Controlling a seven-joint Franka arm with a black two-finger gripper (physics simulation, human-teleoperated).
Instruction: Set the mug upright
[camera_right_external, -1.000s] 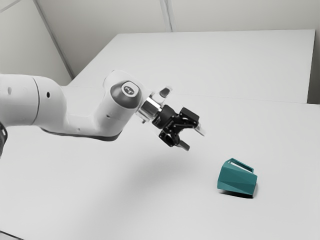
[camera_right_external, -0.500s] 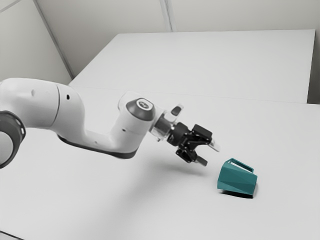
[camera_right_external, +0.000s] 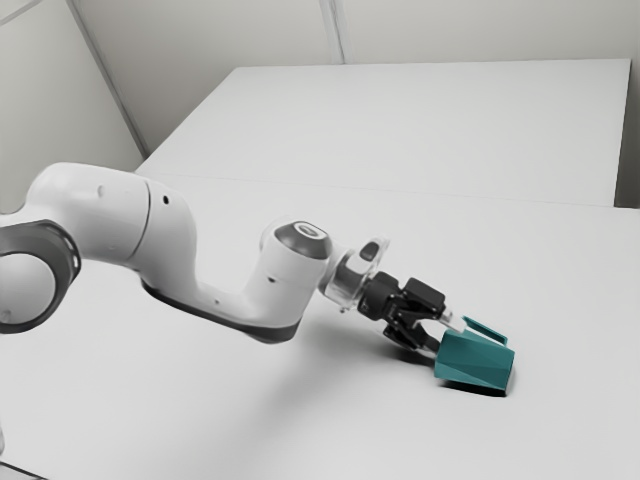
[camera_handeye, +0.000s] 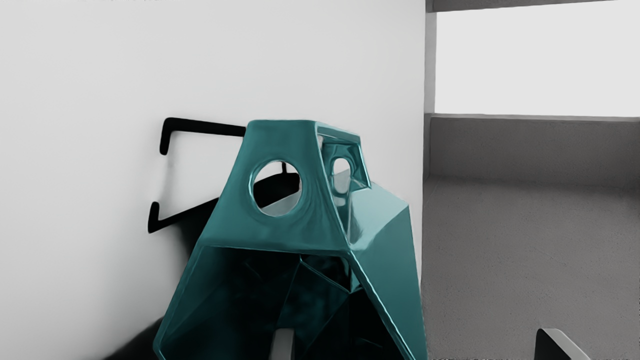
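My gripper (camera_right_external: 447, 333) is low beside the mouth end of the teal angular mug (camera_right_external: 474, 361), which lies on its side on the white table. Its handle (camera_right_external: 486, 330) faces up, and its opening is toward my hand. In the wrist view the gripper (camera_handeye: 411, 344) is open: one fingertip overlaps the dark opening of the mug (camera_handeye: 280, 230), the other stands apart, outside the mug's wall. Whether either finger touches the mug, I cannot tell.
The white table (camera_right_external: 250, 400) extends around the mug, with its edge beside the mug in the wrist view (camera_handeye: 350, 60). Beyond that edge lies a grey floor (camera_handeye: 525, 250). A pale wall rises behind the table.
The arm has come down and toward the exterior view's right, bringing my open gripper from well above the table to the mug's mouth. The mug lies where it was.
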